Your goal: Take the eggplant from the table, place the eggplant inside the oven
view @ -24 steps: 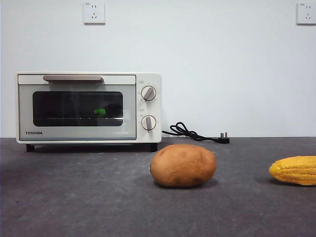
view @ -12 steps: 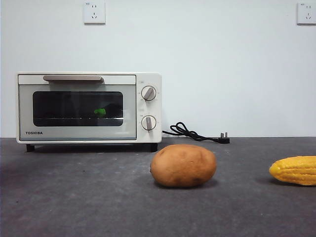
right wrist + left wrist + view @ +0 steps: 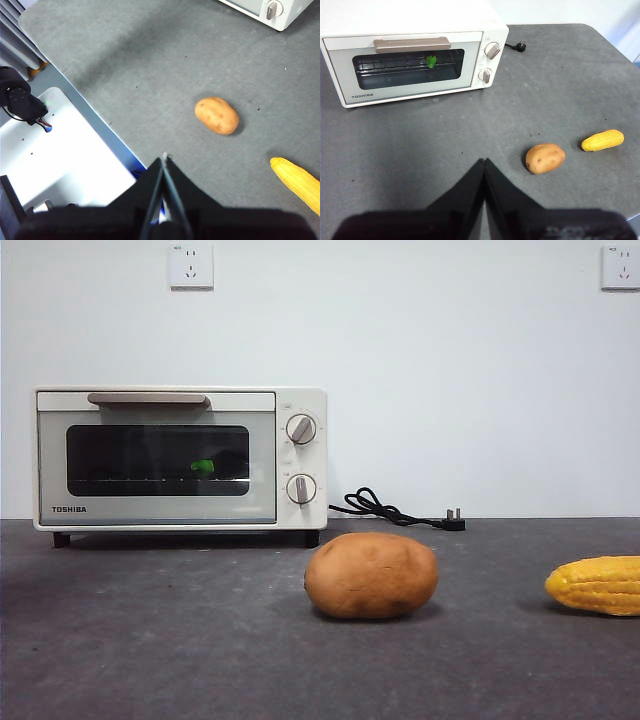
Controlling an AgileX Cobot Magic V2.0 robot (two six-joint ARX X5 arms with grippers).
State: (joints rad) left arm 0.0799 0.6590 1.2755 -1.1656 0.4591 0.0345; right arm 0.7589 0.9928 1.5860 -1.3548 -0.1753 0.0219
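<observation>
I read the task as done: eggplant (image 3: 203, 467) sits on the rack inside the oven (image 3: 180, 458), door shut, green cap visible thru glass; left gripper (image 3: 484, 161) & right gripper (image 3: 164, 158) both pinched closed, empty, high over table (image 3: 200, 640); next: nothing but hold clear.

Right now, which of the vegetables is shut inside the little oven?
The eggplant: only its green cap shows through the glass of the closed oven. The potato and the corn both lie out on the table.
</observation>
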